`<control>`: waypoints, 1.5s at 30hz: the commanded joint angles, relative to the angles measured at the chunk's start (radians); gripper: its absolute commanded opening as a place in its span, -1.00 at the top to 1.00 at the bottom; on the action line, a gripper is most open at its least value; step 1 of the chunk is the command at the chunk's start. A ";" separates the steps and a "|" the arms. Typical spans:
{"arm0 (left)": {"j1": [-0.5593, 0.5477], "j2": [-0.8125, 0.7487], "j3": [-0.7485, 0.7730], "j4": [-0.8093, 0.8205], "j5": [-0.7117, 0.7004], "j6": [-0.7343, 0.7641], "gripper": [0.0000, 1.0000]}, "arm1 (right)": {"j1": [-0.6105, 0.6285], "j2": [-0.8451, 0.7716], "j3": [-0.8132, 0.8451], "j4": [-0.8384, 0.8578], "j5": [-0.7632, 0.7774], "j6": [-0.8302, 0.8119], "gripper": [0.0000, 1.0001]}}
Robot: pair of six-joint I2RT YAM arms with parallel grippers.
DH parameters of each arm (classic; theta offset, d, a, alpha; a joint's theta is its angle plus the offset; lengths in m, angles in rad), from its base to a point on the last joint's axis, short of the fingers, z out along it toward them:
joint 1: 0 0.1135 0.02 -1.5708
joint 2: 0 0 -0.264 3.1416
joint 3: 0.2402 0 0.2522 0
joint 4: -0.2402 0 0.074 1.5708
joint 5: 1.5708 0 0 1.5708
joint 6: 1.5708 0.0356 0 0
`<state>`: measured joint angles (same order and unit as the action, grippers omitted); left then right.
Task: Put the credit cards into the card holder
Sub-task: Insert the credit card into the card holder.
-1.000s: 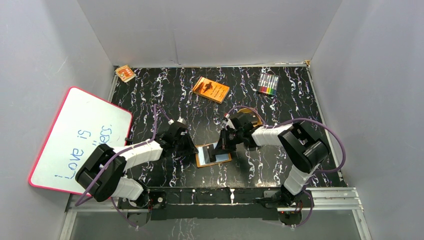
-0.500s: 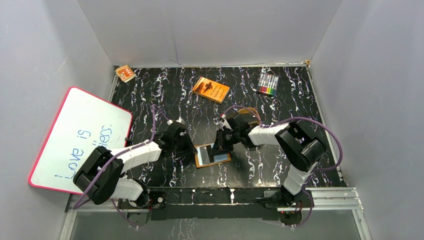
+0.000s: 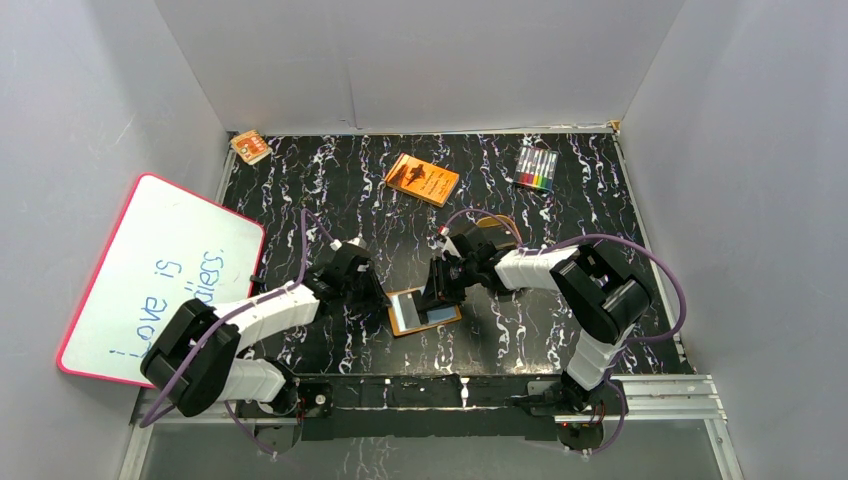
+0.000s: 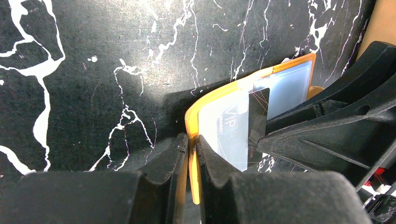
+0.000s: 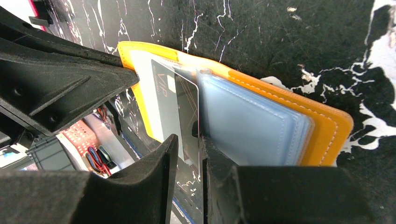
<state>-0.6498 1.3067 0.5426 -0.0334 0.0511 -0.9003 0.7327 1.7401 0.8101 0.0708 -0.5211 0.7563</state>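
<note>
Black marbled tabletop (image 3: 560, 200) holds everything; a whiteboard (image 3: 150, 270) stands against the left wall. The left gripper (image 4: 190, 140) is clamped on the left edge of the orange card holder (image 3: 425, 310), which lies open near the middle, towards the near edge. A black credit card (image 5: 180, 102) sits partly tucked under its pale blue-grey pockets. The right gripper (image 5: 189, 142) has its fingers slightly apart on either side of that card.

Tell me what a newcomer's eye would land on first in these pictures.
The open orange leather card holder lies front-centre on the black marbled table, its edge pinched by the left end effector. A black rectangular credit card lies at its blue pocket, between the fingers of the right end effector. On the left leans a pink-rimmed whiteboard with blue handwriting.
</note>
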 commanded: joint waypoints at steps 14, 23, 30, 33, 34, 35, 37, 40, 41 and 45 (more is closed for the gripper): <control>0.001 -0.017 -0.032 0.018 0.004 -0.002 0.92 | 0.054 0.023 0.074 -0.040 0.022 -0.030 0.33; 0.002 -0.015 -0.039 0.028 0.021 -0.007 0.95 | 0.081 0.047 0.118 -0.058 0.028 -0.046 0.32; 0.001 -0.018 -0.039 0.029 0.018 -0.007 0.94 | 0.095 0.047 0.154 -0.129 0.059 -0.086 0.25; 0.002 -0.031 -0.037 0.018 0.002 -0.004 0.94 | 0.095 0.024 0.158 -0.176 0.096 -0.096 0.19; 0.001 -0.038 -0.036 0.010 -0.004 -0.003 0.93 | 0.095 0.014 0.159 -0.195 0.114 -0.099 0.17; 0.001 -0.044 -0.034 0.001 -0.011 -0.002 0.92 | 0.096 0.004 0.161 -0.211 0.131 -0.101 0.14; 0.001 -0.059 -0.032 -0.017 -0.024 0.001 0.90 | 0.094 -0.018 0.165 -0.239 0.157 -0.101 0.06; 0.001 -0.081 -0.028 -0.037 -0.037 0.002 0.83 | 0.093 -0.051 0.177 -0.280 0.195 -0.098 -0.07; 0.001 -0.087 -0.026 -0.041 -0.037 0.002 0.80 | 0.092 -0.064 0.181 -0.293 0.206 -0.098 -0.13; 0.001 -0.116 -0.014 -0.065 -0.037 0.002 0.63 | 0.085 -0.120 0.206 -0.356 0.251 -0.102 -0.33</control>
<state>-0.6501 1.2416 0.5130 -0.0469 0.0388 -0.9047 0.8253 1.7001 0.9586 -0.1939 -0.3465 0.6734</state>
